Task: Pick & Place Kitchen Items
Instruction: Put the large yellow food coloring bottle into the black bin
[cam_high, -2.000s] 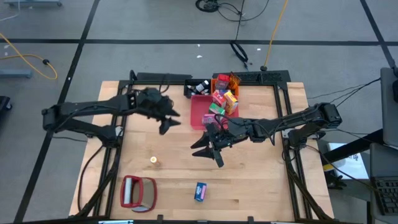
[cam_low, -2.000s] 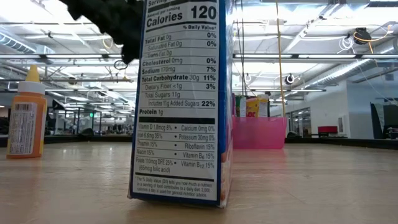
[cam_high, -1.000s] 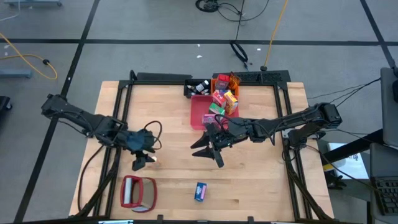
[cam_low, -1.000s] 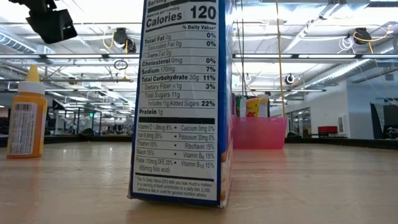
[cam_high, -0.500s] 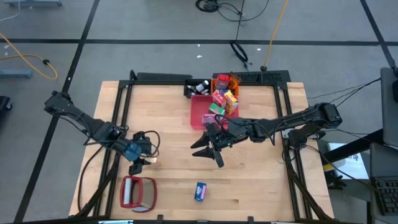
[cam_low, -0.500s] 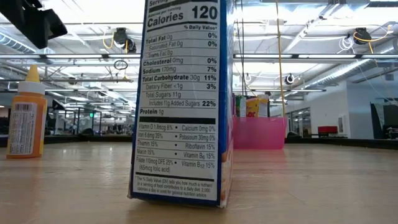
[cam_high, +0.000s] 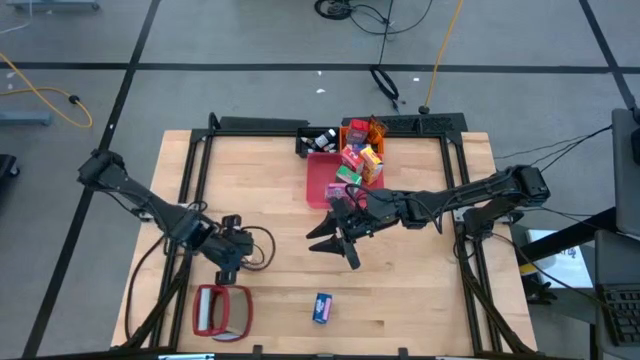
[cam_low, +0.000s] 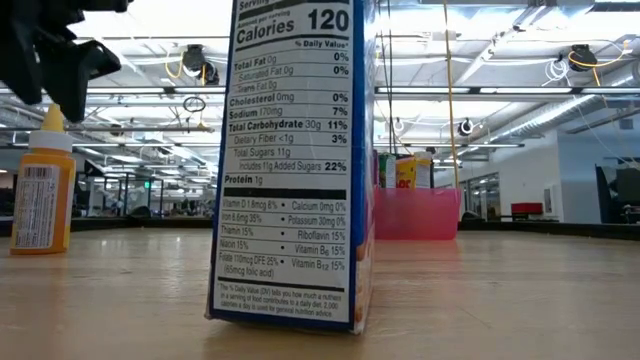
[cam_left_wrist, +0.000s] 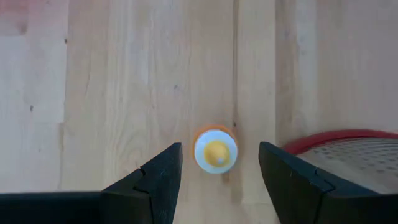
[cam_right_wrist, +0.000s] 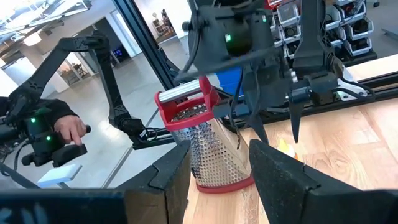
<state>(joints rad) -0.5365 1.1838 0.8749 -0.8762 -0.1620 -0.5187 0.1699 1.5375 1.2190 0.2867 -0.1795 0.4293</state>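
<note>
Bare wood surrounds orange bottle (cam_left_wrist: 215, 150); left gripper (cam_left_wrist: 217, 171) fingers spread wide, straddling it, w/ clearance both sides.

Overhead, table-level, two wrist views.

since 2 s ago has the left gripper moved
Yes. In the high view the left gripper has swung from near the table's far side toward the near edge, now beside the red-framed grater, its open fingers straddling the small orange bottle.

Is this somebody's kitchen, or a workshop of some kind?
Probably a robotics lab, not a kitchen: a wooden table in a dark frame on a bare marked floor, loose cables, and ceiling strip lights across a big open hall.
</note>
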